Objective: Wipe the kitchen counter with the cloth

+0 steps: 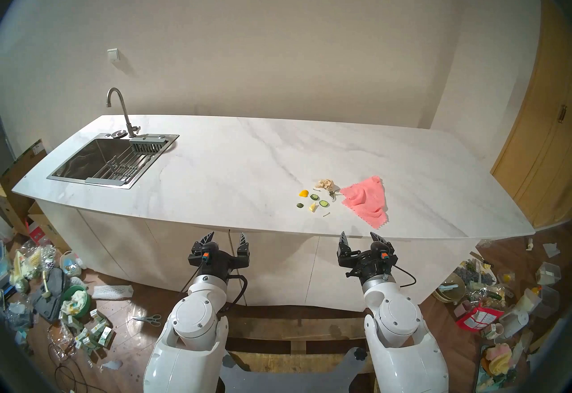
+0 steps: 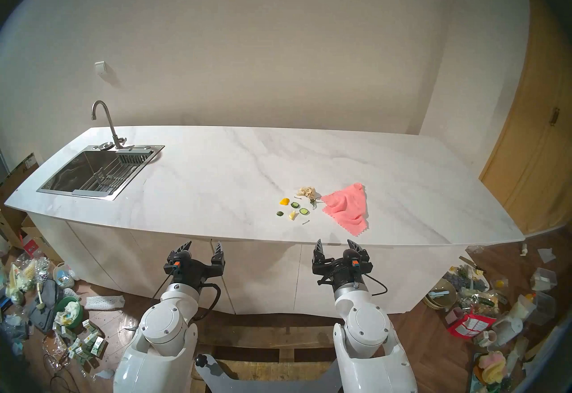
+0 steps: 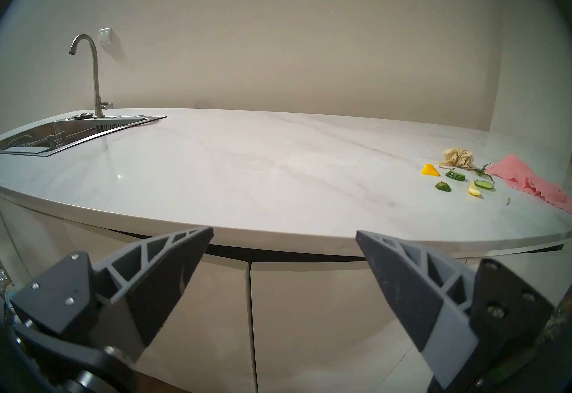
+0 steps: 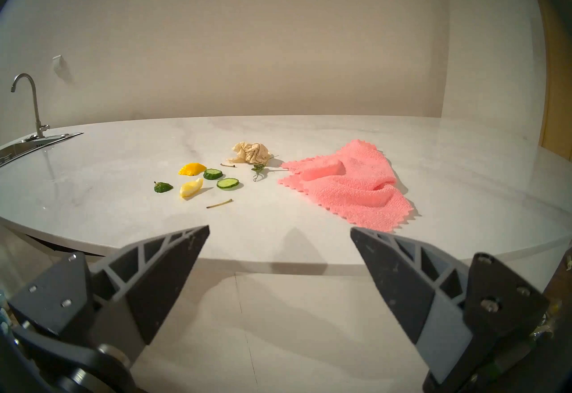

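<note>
Head view: salmon-pink zigzag-edged fabric cloth [image 1: 366, 199], rumpled on white marble-look counter [image 1: 232, 172]
Left gripper [image 1: 227, 239]: wide, empty
Right gripper [image 1: 360, 239]: wide, empty, short of counter edge

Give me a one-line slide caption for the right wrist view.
Open right tool short of the kitchen counter, the crumpled pink cloth beside food scraps and a beige wad.
</note>
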You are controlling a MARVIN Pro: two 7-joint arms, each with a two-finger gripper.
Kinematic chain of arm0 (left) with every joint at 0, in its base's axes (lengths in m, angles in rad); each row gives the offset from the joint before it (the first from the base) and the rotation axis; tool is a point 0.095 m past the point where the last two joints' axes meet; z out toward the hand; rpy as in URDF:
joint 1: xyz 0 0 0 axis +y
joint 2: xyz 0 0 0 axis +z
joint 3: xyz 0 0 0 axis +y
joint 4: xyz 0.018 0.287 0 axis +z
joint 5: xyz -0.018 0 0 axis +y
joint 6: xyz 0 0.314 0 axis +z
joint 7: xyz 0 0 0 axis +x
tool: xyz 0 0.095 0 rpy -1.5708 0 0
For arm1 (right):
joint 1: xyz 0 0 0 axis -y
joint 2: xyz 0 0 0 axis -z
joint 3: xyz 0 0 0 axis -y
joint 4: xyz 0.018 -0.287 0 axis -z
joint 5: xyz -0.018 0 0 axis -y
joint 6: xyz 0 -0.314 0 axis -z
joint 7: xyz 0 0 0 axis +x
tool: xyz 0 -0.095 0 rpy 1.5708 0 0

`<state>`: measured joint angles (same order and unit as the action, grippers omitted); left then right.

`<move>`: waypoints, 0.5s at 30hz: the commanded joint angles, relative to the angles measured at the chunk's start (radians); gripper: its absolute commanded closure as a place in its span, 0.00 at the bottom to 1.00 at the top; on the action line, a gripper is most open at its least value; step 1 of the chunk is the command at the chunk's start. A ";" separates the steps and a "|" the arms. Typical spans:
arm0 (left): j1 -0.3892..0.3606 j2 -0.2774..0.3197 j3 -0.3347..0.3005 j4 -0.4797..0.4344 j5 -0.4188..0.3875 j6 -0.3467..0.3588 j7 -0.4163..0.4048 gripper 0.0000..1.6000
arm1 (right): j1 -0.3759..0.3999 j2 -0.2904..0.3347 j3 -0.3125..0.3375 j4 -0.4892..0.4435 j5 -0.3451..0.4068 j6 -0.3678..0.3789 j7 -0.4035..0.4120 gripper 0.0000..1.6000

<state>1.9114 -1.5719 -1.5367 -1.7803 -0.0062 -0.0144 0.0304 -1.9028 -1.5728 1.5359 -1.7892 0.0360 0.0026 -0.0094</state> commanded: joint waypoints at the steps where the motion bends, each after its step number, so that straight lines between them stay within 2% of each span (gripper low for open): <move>1: -0.005 0.000 0.002 -0.021 -0.001 -0.005 -0.002 0.00 | 0.088 0.004 -0.011 -0.043 -0.007 0.035 0.009 0.00; 3: -0.006 0.000 0.002 -0.020 0.000 -0.005 -0.002 0.00 | 0.113 -0.011 -0.005 -0.051 0.028 0.060 0.019 0.00; 10: -0.007 0.000 0.002 -0.019 0.000 -0.006 -0.001 0.00 | 0.185 0.003 0.008 -0.060 -0.004 0.127 0.003 0.00; 12: -0.007 0.000 0.002 -0.018 0.000 -0.006 -0.001 0.00 | 0.230 0.007 0.022 -0.046 -0.005 0.152 -0.005 0.00; 13: -0.007 0.000 0.002 -0.018 0.000 -0.006 -0.001 0.00 | 0.219 0.008 0.031 -0.064 -0.004 0.165 -0.003 0.00; 15: -0.007 0.000 0.002 -0.017 0.000 -0.006 0.000 0.00 | 0.279 0.031 0.045 -0.035 -0.015 0.222 -0.001 0.00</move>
<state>1.9112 -1.5718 -1.5367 -1.7750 -0.0062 -0.0145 0.0327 -1.7639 -1.5706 1.5458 -1.8140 0.0353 0.1306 -0.0047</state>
